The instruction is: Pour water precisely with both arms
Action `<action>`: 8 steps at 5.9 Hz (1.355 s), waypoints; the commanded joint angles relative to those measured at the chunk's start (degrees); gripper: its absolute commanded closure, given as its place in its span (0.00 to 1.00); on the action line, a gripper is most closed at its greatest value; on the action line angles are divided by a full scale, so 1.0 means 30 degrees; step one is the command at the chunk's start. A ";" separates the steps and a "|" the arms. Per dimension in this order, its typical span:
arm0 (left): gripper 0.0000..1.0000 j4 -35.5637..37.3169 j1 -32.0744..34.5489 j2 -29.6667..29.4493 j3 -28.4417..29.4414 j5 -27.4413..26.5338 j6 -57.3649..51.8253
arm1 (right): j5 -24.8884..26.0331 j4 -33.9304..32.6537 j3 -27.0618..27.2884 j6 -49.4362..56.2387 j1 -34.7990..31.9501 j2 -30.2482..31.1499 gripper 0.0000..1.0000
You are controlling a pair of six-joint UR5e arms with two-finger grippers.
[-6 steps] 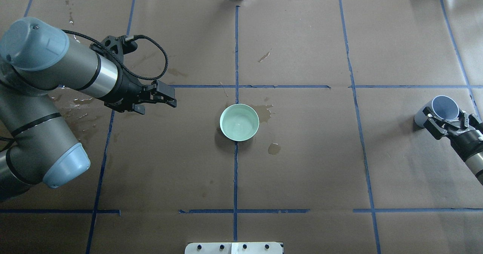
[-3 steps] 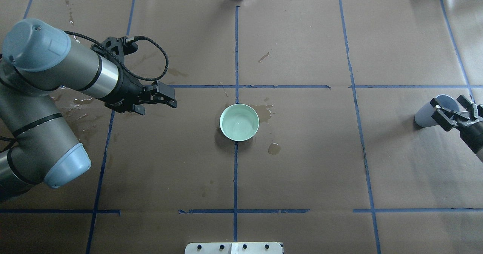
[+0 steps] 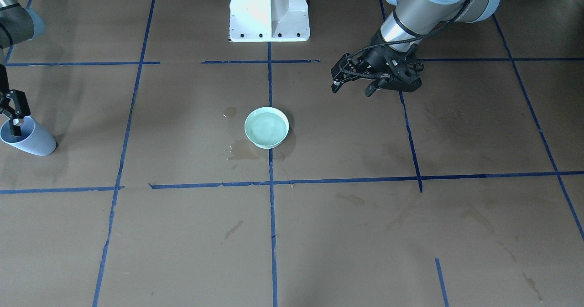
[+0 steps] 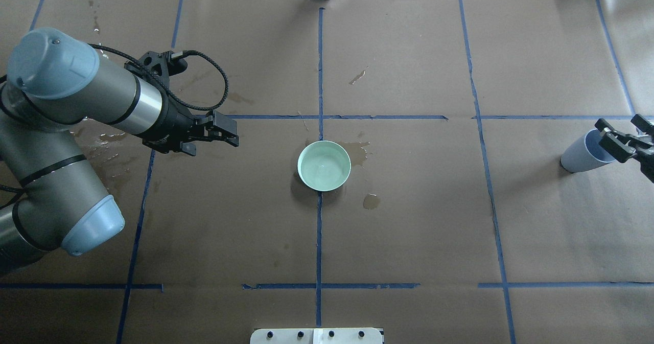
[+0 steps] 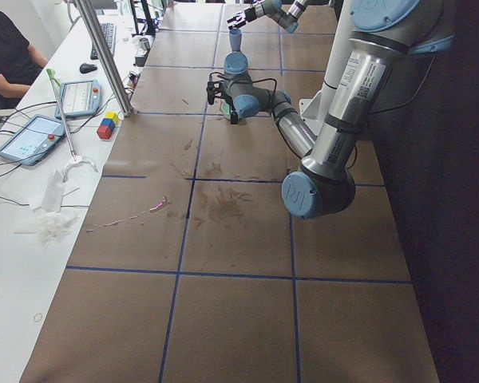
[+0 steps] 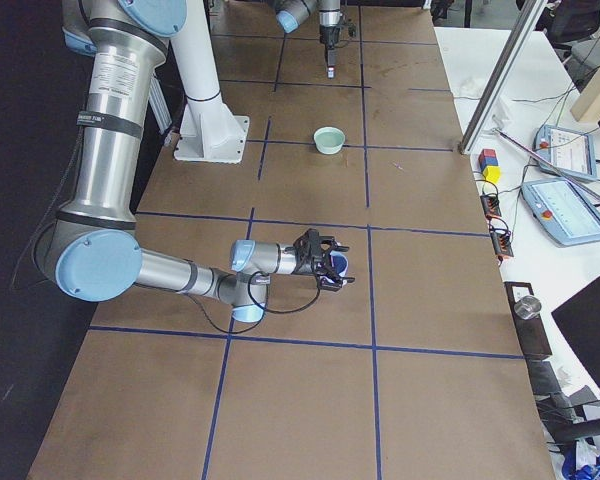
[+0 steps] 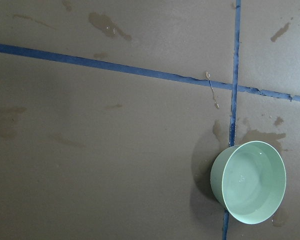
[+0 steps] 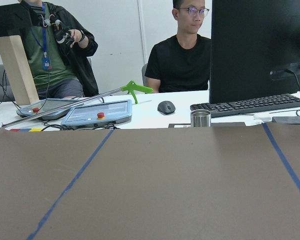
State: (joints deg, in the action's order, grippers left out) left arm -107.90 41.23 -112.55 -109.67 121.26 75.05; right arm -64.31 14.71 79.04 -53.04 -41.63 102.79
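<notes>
Water [image 4: 324,167] in pale green bowl [image 4: 300,173]

Overhead view's right edge cuts off the right arm [image 4: 648,164]; only the right gripper [image 4: 617,124] and a stub of wrist show. Its fingers [image 4: 615,142] partly hide the cup [image 4: 577,157] mouth. In the bowl [image 3: 260,142] the water [image 3: 267,128] is a faint sheen, level unreadable
</notes>
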 commanded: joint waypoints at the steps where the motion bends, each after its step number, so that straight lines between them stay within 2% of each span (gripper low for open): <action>1: 0.00 0.0049 -0.1106 -0.0188 0.0167 -0.0372 0.1191 | -0.5921 -0.0826 0.0108 0.0541 -0.4438 -0.0247 0.00; 2: 0.00 0.0078 -0.1869 -0.0421 0.0401 -0.1475 0.1463 | -0.8072 -0.1470 0.0108 0.1238 -0.6145 -0.0336 0.00; 3: 0.00 0.0078 -0.2399 -0.0685 0.0780 -0.2095 0.1495 | -1.1080 -0.2318 0.0166 0.2202 -0.8309 -0.0424 0.00; 4: 0.00 0.0136 -0.2578 -0.1210 0.1538 -0.2188 0.1814 | -1.4533 -0.5140 0.1530 0.3198 -1.0650 -0.0396 0.00; 5: 0.00 0.1442 -0.3218 -0.2230 0.2097 -0.2740 0.2108 | -1.6975 -0.8068 0.2965 0.5209 -1.2269 -0.0367 0.00; 6: 0.00 0.1861 -0.3456 -0.3081 0.3001 -0.3123 0.2111 | -1.8798 -0.9838 0.3153 0.7027 -1.3532 -0.0396 0.00; 7: 0.00 0.2040 -0.3546 -0.4859 0.4664 -0.3127 0.2140 | -2.0498 -1.2321 0.3793 0.7568 -1.4502 -0.0309 0.00; 8: 0.00 0.1983 -0.3547 -0.5602 0.5956 -0.3098 0.2111 | -2.2023 -1.4115 0.3916 1.0125 -1.5353 -0.0279 0.00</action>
State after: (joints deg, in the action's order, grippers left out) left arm -102.09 30.72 -126.44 -95.75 112.01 81.41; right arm -125.65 -21.82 90.00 -28.68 -84.97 101.84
